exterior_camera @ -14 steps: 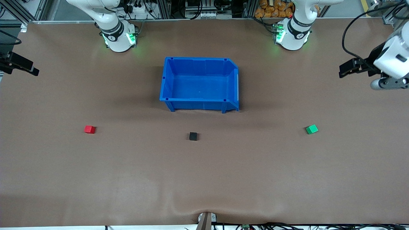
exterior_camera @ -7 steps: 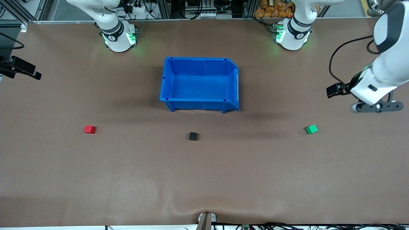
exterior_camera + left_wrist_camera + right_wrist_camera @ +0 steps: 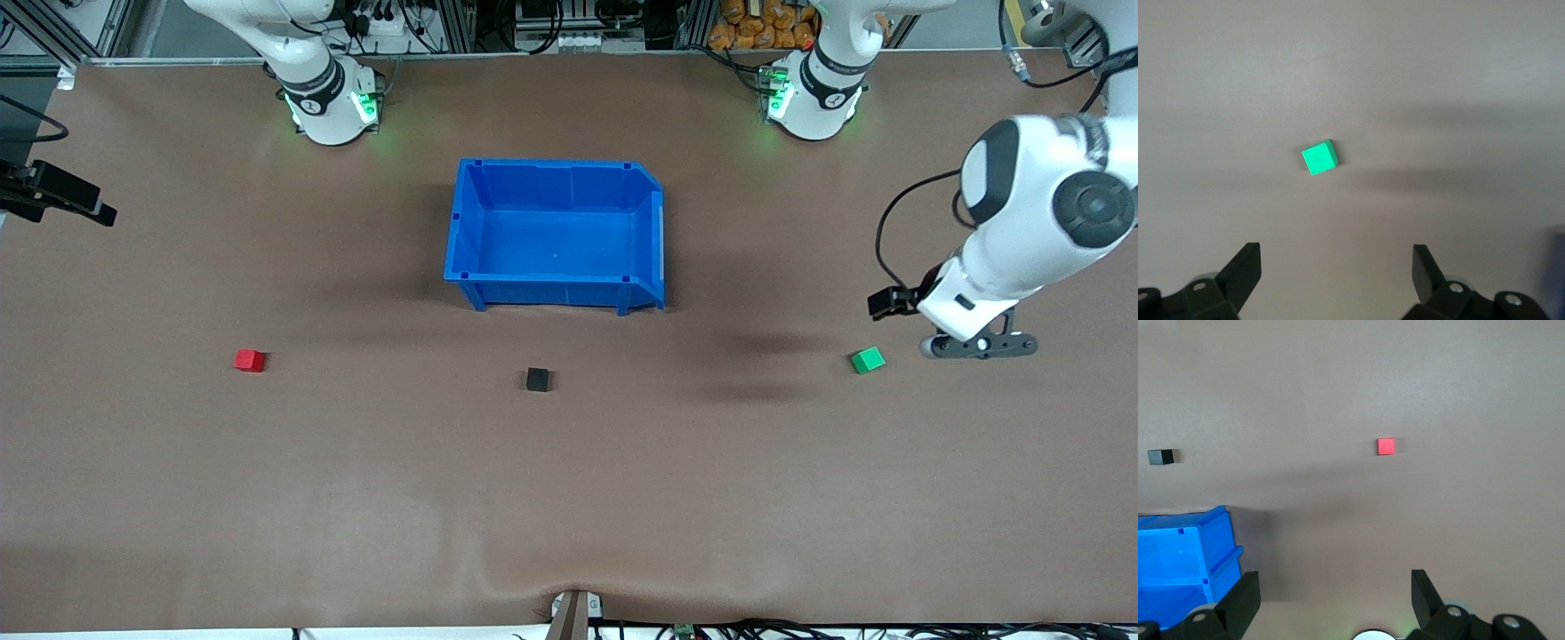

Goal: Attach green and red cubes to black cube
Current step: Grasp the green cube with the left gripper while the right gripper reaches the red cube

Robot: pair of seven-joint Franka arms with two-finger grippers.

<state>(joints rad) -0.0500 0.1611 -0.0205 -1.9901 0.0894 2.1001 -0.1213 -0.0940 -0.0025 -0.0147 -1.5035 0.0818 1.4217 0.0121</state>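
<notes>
The green cube (image 3: 868,359) lies on the table toward the left arm's end, and also shows in the left wrist view (image 3: 1320,157). The red cube (image 3: 250,360) lies toward the right arm's end, and also shows in the right wrist view (image 3: 1385,446). The black cube (image 3: 537,380) sits between them, nearer the front camera than the bin, and appears in the right wrist view (image 3: 1161,457). My left gripper (image 3: 1336,267) is open and empty, in the air beside the green cube (image 3: 978,345). My right gripper (image 3: 1335,587) is open and empty, up at the table's end.
An empty blue bin (image 3: 551,164) stands mid-table between the two arm bases; one corner shows in the right wrist view (image 3: 1185,547). Brown table surface lies all around the three cubes.
My left arm has swung down and toward the front camera, ending close beside the green cube. The right arm has barely moved. The cubes have not moved.
</notes>
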